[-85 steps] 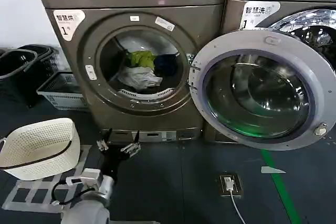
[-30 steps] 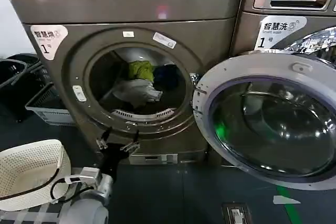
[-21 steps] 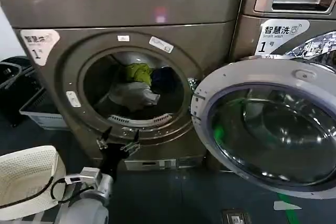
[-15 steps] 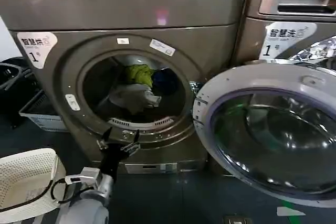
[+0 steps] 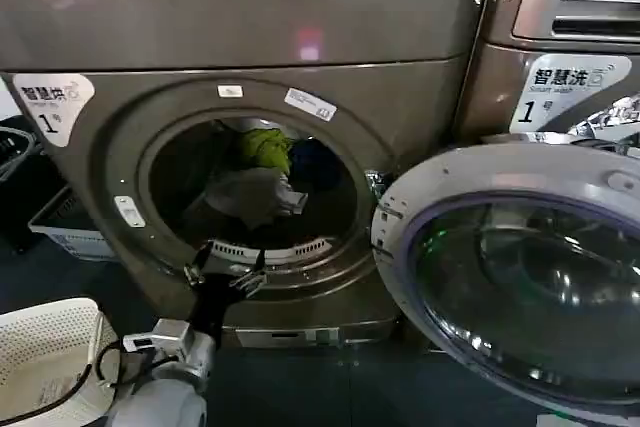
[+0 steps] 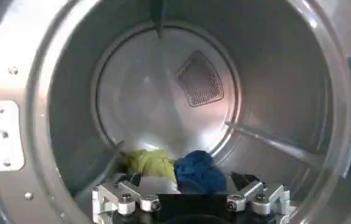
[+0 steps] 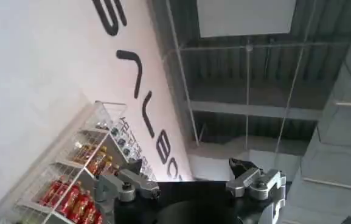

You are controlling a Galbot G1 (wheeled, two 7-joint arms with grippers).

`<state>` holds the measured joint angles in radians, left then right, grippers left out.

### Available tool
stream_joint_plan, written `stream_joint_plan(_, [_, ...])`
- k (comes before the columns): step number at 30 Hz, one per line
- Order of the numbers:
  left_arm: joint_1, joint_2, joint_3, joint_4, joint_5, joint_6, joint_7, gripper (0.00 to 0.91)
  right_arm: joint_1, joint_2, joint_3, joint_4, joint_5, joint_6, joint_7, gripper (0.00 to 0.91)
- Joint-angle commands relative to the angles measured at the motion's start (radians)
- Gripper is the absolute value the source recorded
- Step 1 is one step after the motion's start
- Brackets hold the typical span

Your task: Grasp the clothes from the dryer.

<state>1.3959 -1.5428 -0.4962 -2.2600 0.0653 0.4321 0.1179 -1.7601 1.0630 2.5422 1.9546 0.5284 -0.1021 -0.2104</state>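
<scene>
Dryer [image 5: 250, 97]: door [image 5: 520, 267] swung fully open to the right, porthole unobstructed. So the opening step is done, as far as we can judge.

Clothes [image 5: 265, 182]: lying inside the drum toward its back, on the drum floor. We count three pieces: a yellow-green one at the rear, a dark navy one just beside it, a pale grey-white one in front of both. In the left wrist view the yellow-green and navy pieces [image 6: 175, 170] sit low in the drum, ahead of the fingers.

Left gripper [image 5: 225, 272]: raised in front of the dryer, at the lower rim of the porthole, outside the drum. Fingers spread wide, nothing between them. It is well apart from the clothes.

Right gripper [image 7: 190, 182]: parked, pointing up toward a ceiling and a shelf of bottles; fingers wide apart, empty.

Basket [image 5: 50, 357]: cream, on the floor at the robot's left, empty as far as we can see.

Progress estimate: early. Left to do: reach over the rim into the drum, close on a garment, draw it out. No garment is grasped yet.
</scene>
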Motion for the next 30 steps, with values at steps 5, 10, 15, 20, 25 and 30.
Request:
stream_joint_plan(5, [0.0, -0.001, 0.0, 0.003, 0.001, -0.001, 0.0, 0.907, 0.003, 0.0, -0.002, 0.0, -0.001, 0.001, 0.001, 0.907])
stream_joint_plan(10, [0.001, -0.001, 0.0, 0.003, 0.001, -0.001, 0.001, 0.907, 0.004, 0.0, -0.003, 0.0, -0.001, 0.001, 0.001, 0.907])
stream_joint_plan(15, [-0.001, -0.004, 0.001, 0.004, 0.001, -0.001, 0.001, 0.907, 0.004, 0.0, -0.004, -0.001, -0.002, 0.002, 0.003, 0.907])
stream_joint_plan(20, [-0.004, -0.003, 0.002, 0.006, 0.001, -0.001, 0.002, 0.907, -0.001, -0.001, -0.002, -0.001, -0.004, 0.0, 0.021, 0.907])
stream_joint_plan(25, [-0.038, 0.011, 0.001, 0.027, -0.007, -0.007, 0.006, 0.907, -0.013, -0.001, 0.007, 0.004, -0.006, -0.017, 0.026, 0.907])
stream_joint_plan(30, [-0.142, 0.032, 0.007, 0.105, -0.025, -0.026, 0.006, 0.907, -0.025, -0.001, 0.016, 0.011, -0.004, -0.016, 0.028, 0.907])
